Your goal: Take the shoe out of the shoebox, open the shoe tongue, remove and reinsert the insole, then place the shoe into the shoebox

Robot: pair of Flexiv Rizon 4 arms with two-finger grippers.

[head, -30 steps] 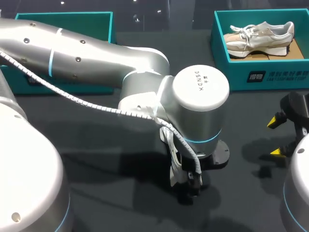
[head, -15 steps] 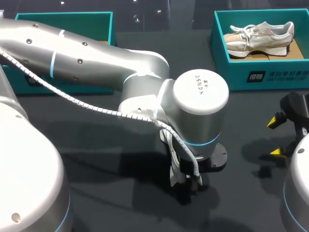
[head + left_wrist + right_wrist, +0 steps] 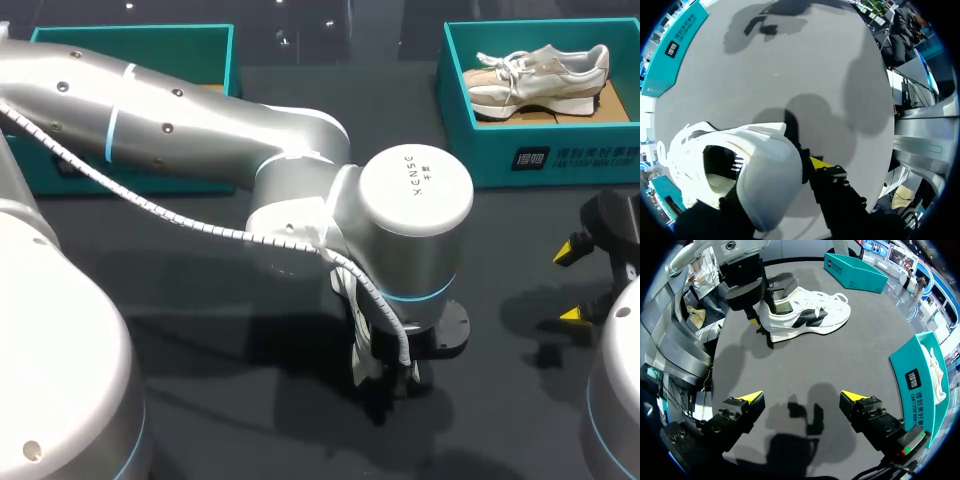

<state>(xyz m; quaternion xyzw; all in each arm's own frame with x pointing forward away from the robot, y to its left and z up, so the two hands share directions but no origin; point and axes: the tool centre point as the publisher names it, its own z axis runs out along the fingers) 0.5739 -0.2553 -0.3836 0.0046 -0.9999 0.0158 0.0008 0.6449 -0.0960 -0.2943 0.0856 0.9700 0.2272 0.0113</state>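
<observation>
My left hand [image 3: 388, 372] sits near the middle of the table [image 3: 230, 410], mostly hidden under my own wrist in the head view. It is closing on the heel of the white shoe [image 3: 346, 290]. In the right wrist view one finger goes down inside the shoe's [image 3: 807, 315] opening and the other is on the outside of the heel, so the left hand [image 3: 761, 310] is closing on the heel wall from both sides. My left wrist view shows the same. The heel of the shoe [image 3: 765, 170] fills the space at my left hand [image 3: 776, 179], and one yellow tip shows just outside it.

The shoe stands upright on its sole with its toe pointing away from my left hand. It is outside both boxes.

My right hand [image 3: 801, 398] hangs over bare table well apart from the shoe, with its fingers spread wide and nothing between them. In the head view the right hand [image 3: 571, 283] is near the right edge.

The left box [image 3: 215, 40] stands at the far left, partly behind my left arm. The right box [image 3: 455, 100] stands at the far right and holds a second shoe [image 3: 540, 70], which lies on its side.
</observation>
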